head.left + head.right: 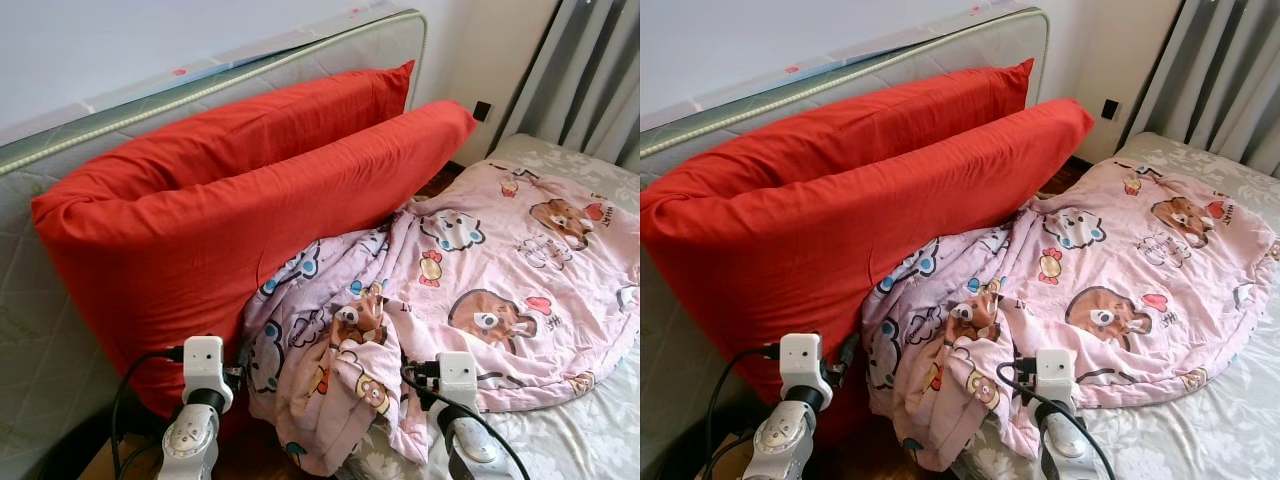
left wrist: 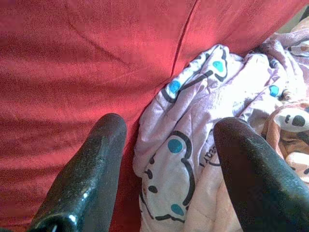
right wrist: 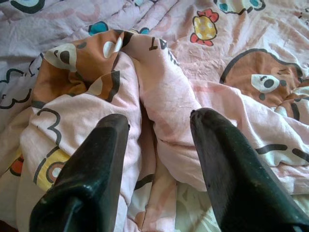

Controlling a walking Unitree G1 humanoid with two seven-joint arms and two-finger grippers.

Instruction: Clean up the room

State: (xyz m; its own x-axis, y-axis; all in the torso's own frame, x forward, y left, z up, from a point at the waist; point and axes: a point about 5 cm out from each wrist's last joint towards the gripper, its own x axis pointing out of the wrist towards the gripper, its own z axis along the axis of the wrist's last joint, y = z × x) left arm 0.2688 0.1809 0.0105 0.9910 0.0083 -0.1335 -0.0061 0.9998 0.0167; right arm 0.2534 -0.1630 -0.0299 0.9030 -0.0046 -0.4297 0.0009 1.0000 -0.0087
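A pink cartoon blanket (image 1: 470,290) lies crumpled on the bed (image 1: 590,430), bunched toward the bed's near-left corner, where its folds hang over the edge and press against a long red cushion folded double. The cushion stands on edge against a mattress (image 1: 60,330) tilted up along the wall.

The left claw (image 2: 166,159) is released, its fingers (image 2: 91,169) spread, aimed at the seam where blanket meets the cushion; nothing sits between them. The right claw (image 3: 159,159) is also released, hovering just above a raised ridge of blanket, one finger on each side of the fold, apparently not touching.

The likely step is taking hold of the blanket to straighten it. Risks, as I judge them: the left claw may catch cushion cloth along with the blanket and drag the cushion down, since it only leans. The right claw may pinch just the top layer of the ridge, so the bulk stays bunched or slides off the corner toward the floor. Pulling with both claws on different folds could twist it tighter.
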